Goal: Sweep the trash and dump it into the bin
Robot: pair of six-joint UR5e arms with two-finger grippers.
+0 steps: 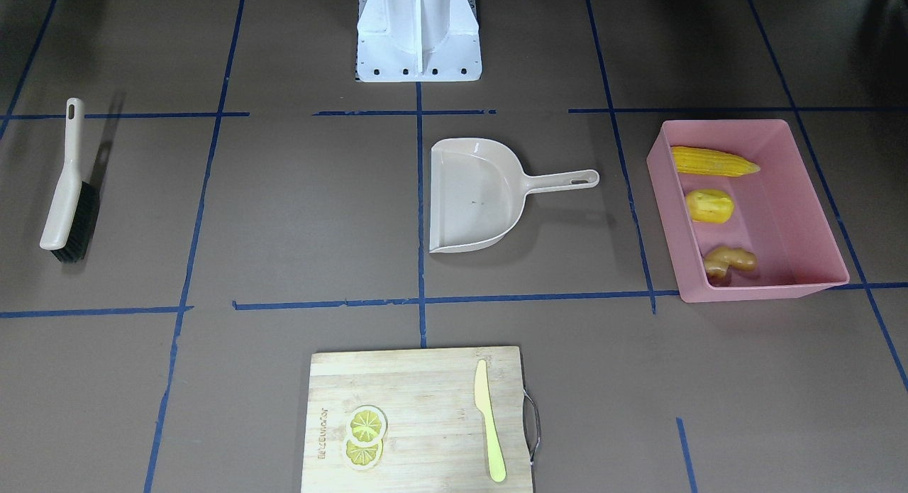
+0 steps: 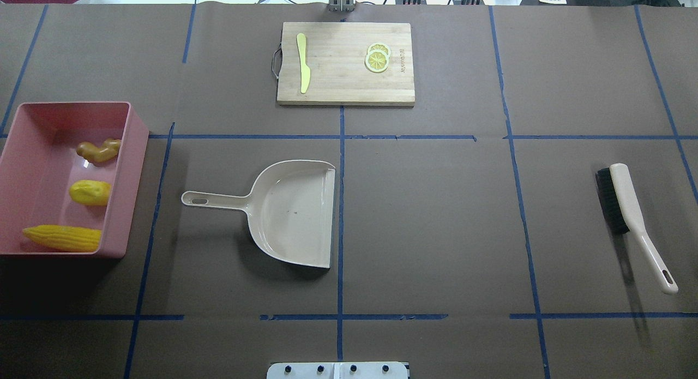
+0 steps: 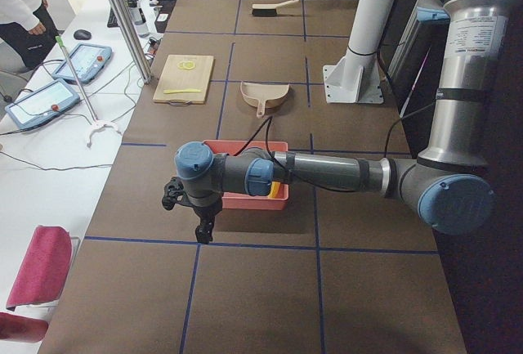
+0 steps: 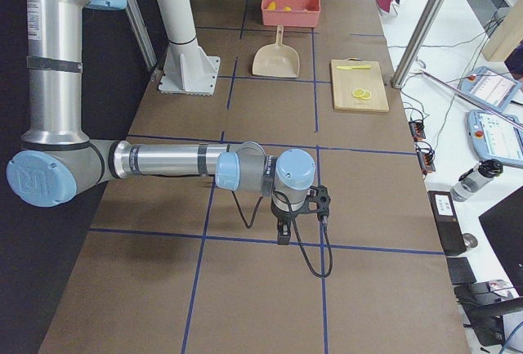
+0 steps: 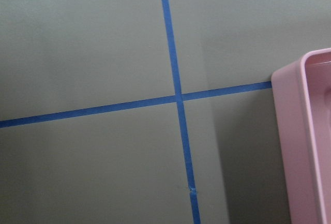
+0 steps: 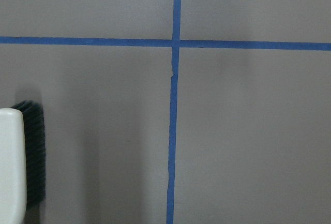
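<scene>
The pink bin (image 2: 32,150) stands at the table's left end and holds all the trash. The yellow corn cob (image 2: 62,238), the rounded yellow lumpy piece (image 2: 90,192) and the tan-orange ginger root (image 2: 98,150) lie along its inner wall. They also show in the front view: corn cob (image 1: 713,162), lumpy piece (image 1: 709,206), ginger root (image 1: 729,260). My left gripper (image 3: 202,235) shows only in the left side view, hanging beyond the bin's outer end; I cannot tell if it is open. My right gripper (image 4: 282,238) shows only in the right side view; I cannot tell if it is open.
A beige dustpan (image 2: 294,210) lies empty at the table's middle, handle toward the bin. A beige hand brush (image 2: 627,204) lies at the right end. A wooden cutting board (image 2: 338,68) at the far side carries a yellow-green knife (image 2: 303,62) and lemon slices (image 2: 377,57).
</scene>
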